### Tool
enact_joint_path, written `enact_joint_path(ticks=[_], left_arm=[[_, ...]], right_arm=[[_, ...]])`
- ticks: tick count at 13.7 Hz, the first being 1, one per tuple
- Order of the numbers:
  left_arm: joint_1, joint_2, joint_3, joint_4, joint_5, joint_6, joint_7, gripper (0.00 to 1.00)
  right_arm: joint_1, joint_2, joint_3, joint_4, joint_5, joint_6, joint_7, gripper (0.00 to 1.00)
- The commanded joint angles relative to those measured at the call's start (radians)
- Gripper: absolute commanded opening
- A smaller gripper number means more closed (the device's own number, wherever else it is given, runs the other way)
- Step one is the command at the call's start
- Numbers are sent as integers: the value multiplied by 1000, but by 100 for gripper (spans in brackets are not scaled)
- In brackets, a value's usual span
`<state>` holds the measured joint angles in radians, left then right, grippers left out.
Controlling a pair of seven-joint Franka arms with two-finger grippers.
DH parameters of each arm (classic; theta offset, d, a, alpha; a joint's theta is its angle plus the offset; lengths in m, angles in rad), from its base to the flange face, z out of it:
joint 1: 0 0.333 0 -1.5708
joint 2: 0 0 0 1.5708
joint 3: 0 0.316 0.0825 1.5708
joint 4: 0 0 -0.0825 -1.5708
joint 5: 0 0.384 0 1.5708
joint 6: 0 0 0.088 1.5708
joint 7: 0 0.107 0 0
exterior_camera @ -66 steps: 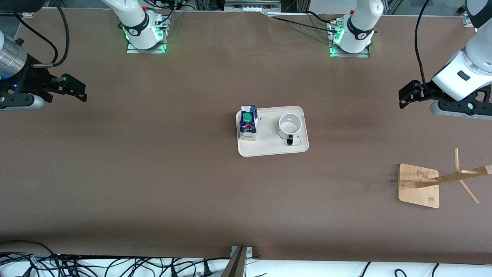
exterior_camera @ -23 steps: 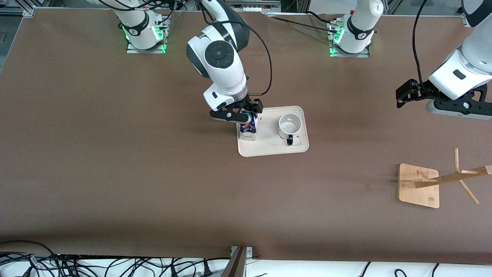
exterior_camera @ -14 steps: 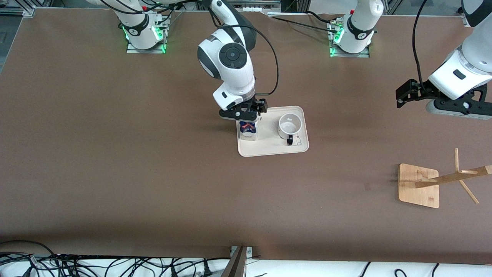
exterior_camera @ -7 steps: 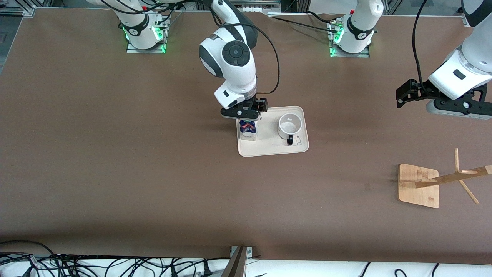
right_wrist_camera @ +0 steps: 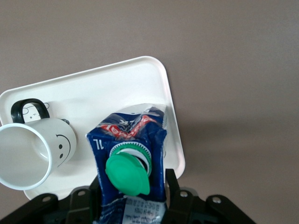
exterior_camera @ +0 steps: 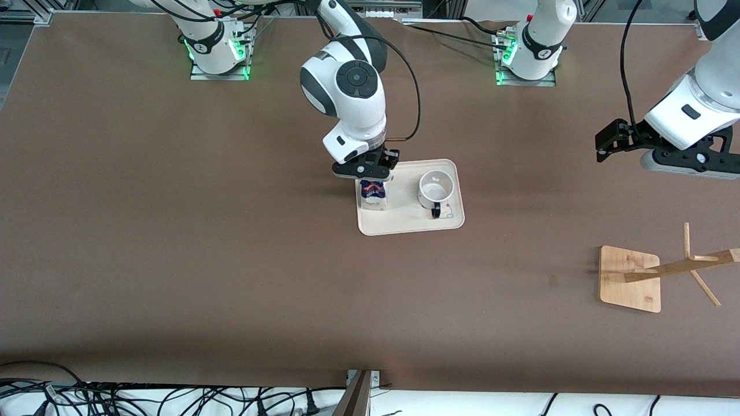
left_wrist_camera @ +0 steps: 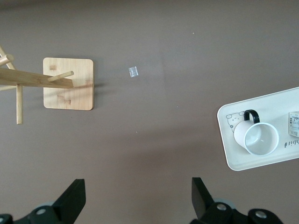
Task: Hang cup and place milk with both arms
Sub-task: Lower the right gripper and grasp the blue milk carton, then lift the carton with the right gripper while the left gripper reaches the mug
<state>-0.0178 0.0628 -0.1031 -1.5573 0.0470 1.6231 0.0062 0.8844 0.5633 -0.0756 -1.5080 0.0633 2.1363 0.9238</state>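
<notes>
The milk (exterior_camera: 373, 195) stands upright on the white tray (exterior_camera: 404, 226), at the end toward the right arm. My right gripper (exterior_camera: 365, 169) is down over its top, and in the right wrist view (right_wrist_camera: 133, 184) the fingers press both sides of the blue gable beside the green cap (right_wrist_camera: 127, 173). The cup (exterior_camera: 435, 190) stands upright on the same tray beside the milk, its black handle toward the front camera; it also shows in the right wrist view (right_wrist_camera: 32, 149) and the left wrist view (left_wrist_camera: 256, 137). My left gripper (exterior_camera: 604, 144) hangs open and empty (left_wrist_camera: 138, 205) over bare table at the left arm's end.
A wooden cup rack (exterior_camera: 630, 277) with a square base and slanted pegs stands at the left arm's end, nearer the front camera than the tray. It shows in the left wrist view (left_wrist_camera: 68, 84). Cables lie along the table's front edge.
My right arm came in from its end of the table and lowered its gripper onto the milk's top, where the fingers closed in. The left arm has stayed still.
</notes>
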Motion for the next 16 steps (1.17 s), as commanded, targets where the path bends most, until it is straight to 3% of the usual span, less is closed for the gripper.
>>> enact_joint_path(ticks=[1, 9, 13, 16], left_arm=[[-7, 18, 0, 40, 24, -28, 14, 100], [-7, 32, -32, 40, 22, -55, 11, 100], [-5, 70, -30, 69, 13, -60, 8, 100], [-8, 126, -35, 109, 16, -62, 20, 100]], right_arm=[[13, 6, -12, 15, -16, -10, 13, 38], [-18, -84, -24, 22, 0, -131, -39, 37], [-116, -157, -27, 19, 4, -229, -244, 37], [-147, -180, -132, -6, 7, -279, -487, 39]])
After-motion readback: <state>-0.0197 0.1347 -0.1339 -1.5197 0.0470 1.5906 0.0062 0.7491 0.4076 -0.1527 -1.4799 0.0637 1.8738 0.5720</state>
